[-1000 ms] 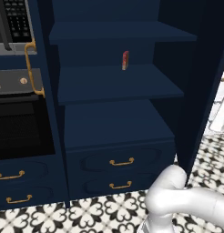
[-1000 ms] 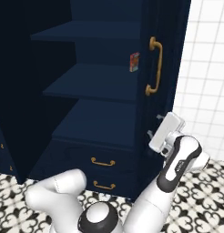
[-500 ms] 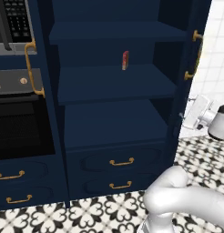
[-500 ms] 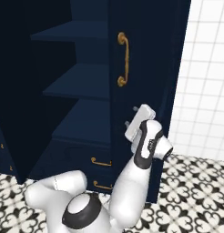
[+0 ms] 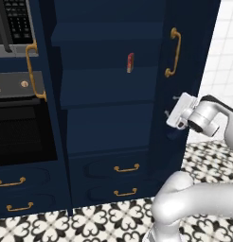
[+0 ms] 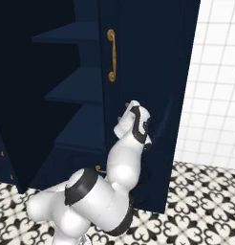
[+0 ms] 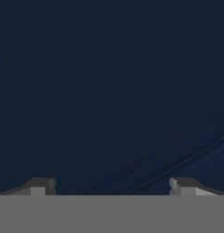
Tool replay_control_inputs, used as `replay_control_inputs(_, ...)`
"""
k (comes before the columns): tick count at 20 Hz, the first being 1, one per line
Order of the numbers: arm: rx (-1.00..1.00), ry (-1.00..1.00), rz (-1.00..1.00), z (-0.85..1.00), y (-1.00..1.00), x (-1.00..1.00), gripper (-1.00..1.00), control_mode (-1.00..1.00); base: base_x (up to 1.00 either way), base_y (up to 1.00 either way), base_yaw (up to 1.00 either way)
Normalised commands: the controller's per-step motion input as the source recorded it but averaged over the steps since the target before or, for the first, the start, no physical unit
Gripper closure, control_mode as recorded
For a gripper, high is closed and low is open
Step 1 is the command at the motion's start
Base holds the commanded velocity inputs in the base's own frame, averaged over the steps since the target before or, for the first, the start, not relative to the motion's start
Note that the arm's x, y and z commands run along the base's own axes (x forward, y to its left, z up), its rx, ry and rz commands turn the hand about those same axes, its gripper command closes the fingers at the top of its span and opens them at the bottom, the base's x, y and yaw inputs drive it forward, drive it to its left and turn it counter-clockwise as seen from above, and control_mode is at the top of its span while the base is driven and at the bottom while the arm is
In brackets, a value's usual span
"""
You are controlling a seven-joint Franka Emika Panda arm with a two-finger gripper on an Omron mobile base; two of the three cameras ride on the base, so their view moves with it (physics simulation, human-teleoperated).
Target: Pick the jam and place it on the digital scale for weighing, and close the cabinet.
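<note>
The cabinet (image 5: 109, 94) is a tall navy cupboard with bare inner shelves. Its right door (image 5: 184, 61), with a brass handle (image 5: 173, 52), stands partly swung in across the opening; the same door (image 6: 148, 72) and handle (image 6: 111, 55) appear from the right. My gripper (image 5: 169, 106) is open, its fingertips against the door's outer face below the handle, as also seen at the gripper (image 6: 122, 111). In the hand view the gripper (image 7: 111, 186) faces flat navy panel with nothing between its fingers. The jam and the digital scale are out of view.
A thin red-orange packet (image 5: 130, 62) stands on a middle shelf. A black oven (image 5: 19, 127) sits to the left, past the left door's brass handle (image 5: 33, 71). Navy drawers (image 5: 126, 168) lie below the shelves. White tiled wall (image 6: 215, 86) is at the right, patterned floor (image 5: 90, 222) below.
The right door has swung leftward across the opening, hiding more of the shelves. My gripper has travelled left with it, staying open against the door's face.
</note>
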Motion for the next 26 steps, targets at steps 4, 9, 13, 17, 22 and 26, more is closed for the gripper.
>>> replay_control_inputs(4,0.00,0.00,-0.05,0.00,0.00,0.68,-1.00,-1.00,0.00,0.00,0.00)
replay_control_inputs(9,0.00,0.00,-0.05,0.00,0.06,0.56,-1.00,-1.00,0.00,0.00,0.00)
replay_control_inputs(13,0.00,0.00,-0.06,0.00,0.00,0.46,-1.00,-1.00,0.00,0.00,0.00)
replay_control_inputs(17,0.00,0.00,-0.05,0.00,0.00,0.48,-1.00,-1.00,0.00,0.00,0.00)
replay_control_inputs(22,0.00,0.00,-0.04,0.00,0.00,0.55,-1.00,-1.00,0.00,0.00,0.00)
replay_control_inputs(26,0.00,0.00,-0.02,0.00,0.00,0.54,-1.00,-1.00,0.00,0.00,0.00)
